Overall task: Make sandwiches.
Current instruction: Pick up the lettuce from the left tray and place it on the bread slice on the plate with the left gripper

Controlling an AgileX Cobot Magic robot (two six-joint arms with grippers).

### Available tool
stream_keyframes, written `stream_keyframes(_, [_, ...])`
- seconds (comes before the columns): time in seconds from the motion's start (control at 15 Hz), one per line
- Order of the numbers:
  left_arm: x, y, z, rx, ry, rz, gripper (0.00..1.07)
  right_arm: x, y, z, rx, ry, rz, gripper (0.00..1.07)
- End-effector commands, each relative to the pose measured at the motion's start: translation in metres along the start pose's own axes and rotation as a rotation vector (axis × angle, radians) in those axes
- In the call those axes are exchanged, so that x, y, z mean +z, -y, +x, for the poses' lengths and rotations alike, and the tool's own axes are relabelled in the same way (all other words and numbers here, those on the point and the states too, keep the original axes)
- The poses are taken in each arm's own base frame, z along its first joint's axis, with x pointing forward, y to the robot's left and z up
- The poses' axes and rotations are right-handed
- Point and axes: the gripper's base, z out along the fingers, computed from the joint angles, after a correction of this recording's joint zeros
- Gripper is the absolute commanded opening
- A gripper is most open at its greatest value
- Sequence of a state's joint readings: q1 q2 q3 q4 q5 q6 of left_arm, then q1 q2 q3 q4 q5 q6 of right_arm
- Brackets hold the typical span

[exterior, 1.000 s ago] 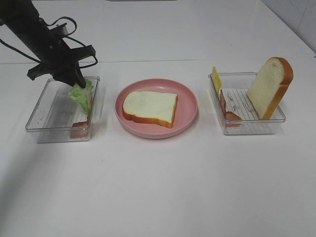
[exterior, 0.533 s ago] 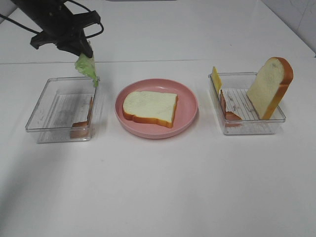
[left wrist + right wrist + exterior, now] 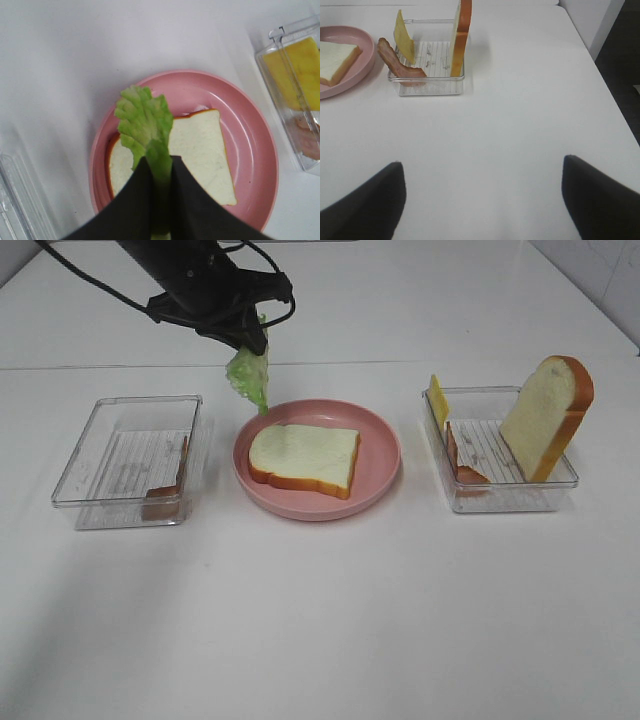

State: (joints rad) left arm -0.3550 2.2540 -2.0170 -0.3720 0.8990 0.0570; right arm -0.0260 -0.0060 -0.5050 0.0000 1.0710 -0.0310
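Observation:
My left gripper (image 3: 250,340) is shut on a green lettuce leaf (image 3: 248,375) that hangs over the far left rim of the pink plate (image 3: 385,455). In the left wrist view the fingers (image 3: 195,205) pinch the leaf's stem (image 3: 145,120) above a white bread slice (image 3: 200,155). That slice (image 3: 305,457) lies flat on the plate. A second bread slice (image 3: 548,415) stands upright in the right tray (image 3: 500,502), with a yellow cheese slice (image 3: 437,400) and a bacon strip (image 3: 462,458). My right gripper (image 3: 482,200) is open and empty over bare table, away from that tray.
A clear tray (image 3: 75,480) on the left holds a bacon strip (image 3: 170,490) against its right wall. The right wrist view shows the right tray (image 3: 432,82), the table's right edge and a dark gap beyond it (image 3: 620,60).
My left gripper lifted the lettuce leaf out of the left tray and carried it right to the far left edge of the plate. Nothing else moved.

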Motion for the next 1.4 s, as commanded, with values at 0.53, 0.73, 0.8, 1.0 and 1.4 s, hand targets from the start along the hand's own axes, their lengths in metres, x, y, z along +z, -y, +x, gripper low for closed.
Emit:
stream_keyframes(0.53, [-0.004, 0.023, 0.004, -0.098, -0.060, 0.178, 0.00, -0.001, 0.000, 0.000, -0.001, 0.025, 0.008, 0.81])
stream_keyframes(0.73, [0.000, 0.030, 0.004, -0.135, -0.046, 0.253, 0.00, -0.001, 0.000, 0.000, -0.001, 0.025, 0.008, 0.81])
stream_keyframes(0.8, [0.009, 0.033, 0.006, -0.146, -0.059, 0.294, 0.00, -0.001, 0.000, 0.000, -0.001, 0.025, 0.008, 0.81])
stream_keyframes(1.0, [0.037, 0.041, 0.016, -0.153, -0.093, 0.381, 0.00, -0.001, 0.000, 0.000, -0.001, 0.025, 0.008, 0.81])
stream_keyframes(1.4, [0.066, 0.018, 0.026, -0.127, -0.128, 0.316, 0.00, -0.001, 0.000, 0.000, -0.001, 0.025, 0.008, 0.81])
